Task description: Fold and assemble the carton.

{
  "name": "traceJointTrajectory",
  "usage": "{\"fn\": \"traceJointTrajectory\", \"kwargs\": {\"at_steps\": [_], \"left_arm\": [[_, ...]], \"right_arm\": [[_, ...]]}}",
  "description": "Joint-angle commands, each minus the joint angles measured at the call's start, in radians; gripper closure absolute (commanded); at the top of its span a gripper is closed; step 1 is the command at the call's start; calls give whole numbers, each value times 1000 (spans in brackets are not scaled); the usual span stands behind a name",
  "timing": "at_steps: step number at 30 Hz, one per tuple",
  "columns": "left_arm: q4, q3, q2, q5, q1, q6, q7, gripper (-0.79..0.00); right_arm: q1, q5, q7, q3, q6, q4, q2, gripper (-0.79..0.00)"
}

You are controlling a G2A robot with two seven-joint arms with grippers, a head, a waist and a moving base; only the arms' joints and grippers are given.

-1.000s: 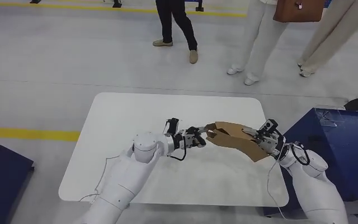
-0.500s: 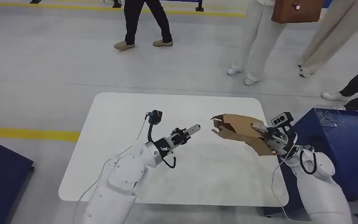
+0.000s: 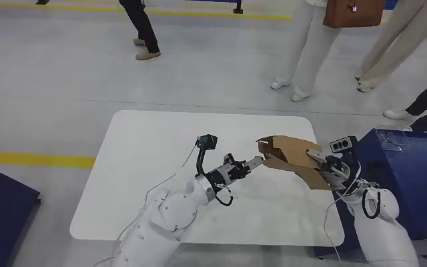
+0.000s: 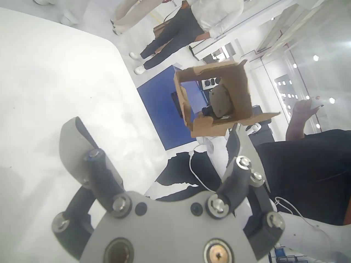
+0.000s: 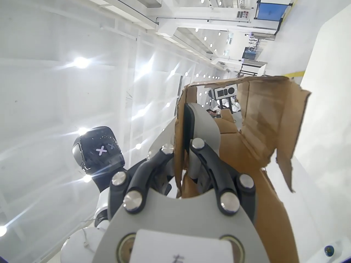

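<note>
A large industrial hall: a smooth grey floor (image 3: 67, 73) marked with yellow lines (image 3: 40, 160), a high white ceiling with rows of lamps (image 5: 79, 62), distant blue partition panels (image 5: 270, 10), and one white table (image 3: 147, 147) standing in the open.

The carton (image 3: 288, 155) hangs over the table (image 3: 153, 173), just right of the left arm's fingers (image 3: 255, 161).

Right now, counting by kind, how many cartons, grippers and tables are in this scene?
carton: 1
grippers: 2 (left gripper, open; right gripper, clamped on the carton wall)
table: 1
Total: 4
</note>
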Motion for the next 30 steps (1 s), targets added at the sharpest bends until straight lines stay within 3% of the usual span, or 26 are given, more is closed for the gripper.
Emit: {"fn": "traceJointTrajectory", "kwargs": {"at_steps": [1, 7, 17, 30], "left_arm": [[-2, 0, -1, -3, -4, 13, 6, -785], [-21, -30, -4, -38, -1, 72, 51, -785], [-12, -2, -1, 43, -44, 170, -59, -785], [-45, 6, -5, 0, -37, 153, -71, -785]], "right_arm": [[-1, -2, 2, 0, 5, -2, 0, 0], [0, -22, -1, -5, 7, -7, -1, 0], [-2, -61, 15, -12, 16, -11, 0, 0], [-11, -124, 8, -35, 3, -28, -1, 0]]}}
